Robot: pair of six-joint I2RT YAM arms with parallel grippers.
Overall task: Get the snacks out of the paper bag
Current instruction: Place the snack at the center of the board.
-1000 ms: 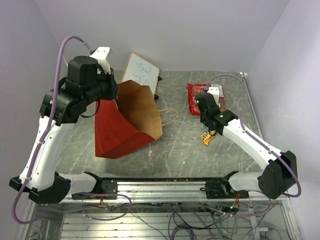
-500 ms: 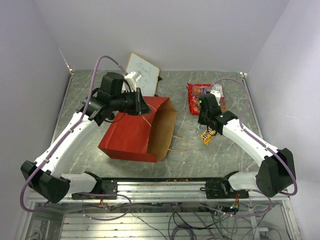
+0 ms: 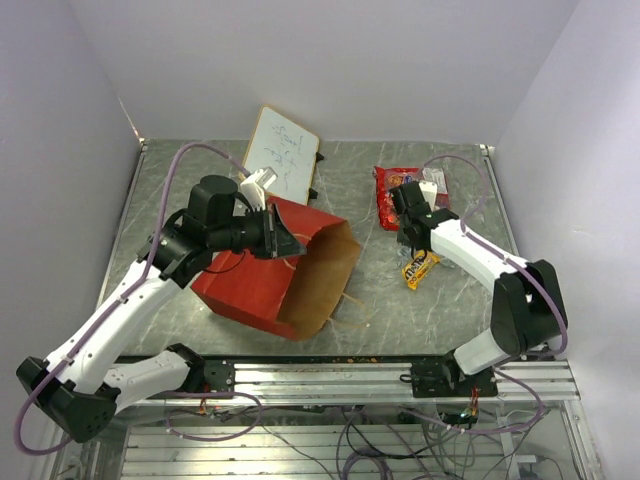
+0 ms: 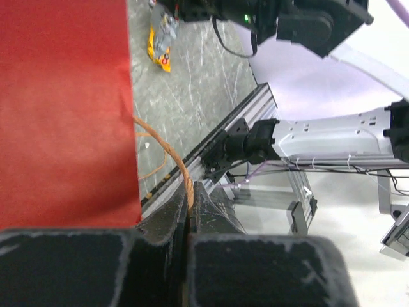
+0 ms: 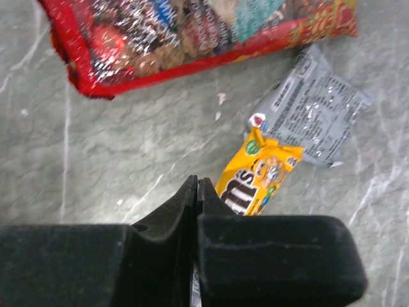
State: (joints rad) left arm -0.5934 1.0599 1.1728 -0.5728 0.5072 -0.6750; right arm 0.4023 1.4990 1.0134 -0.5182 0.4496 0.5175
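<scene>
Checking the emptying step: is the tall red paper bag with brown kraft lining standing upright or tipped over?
Tipped: the red paper bag lies on its side, its brown-lined mouth gaping sideways, not upward.

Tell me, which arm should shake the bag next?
Left. The left gripper is shut on the handle of the paper bag, while the right gripper is shut and empty over the yellow packet lying outside.

Blocked left of centre by the tipped paper bag (image 3: 250,285), hemmed behind by a whiteboard (image 3: 282,153), crowded at right by red candy bag (image 3: 390,195), yellow packet (image 3: 417,268), silver packet (image 5: 316,109), left bare on the table (image 3: 365,225) between.
</scene>
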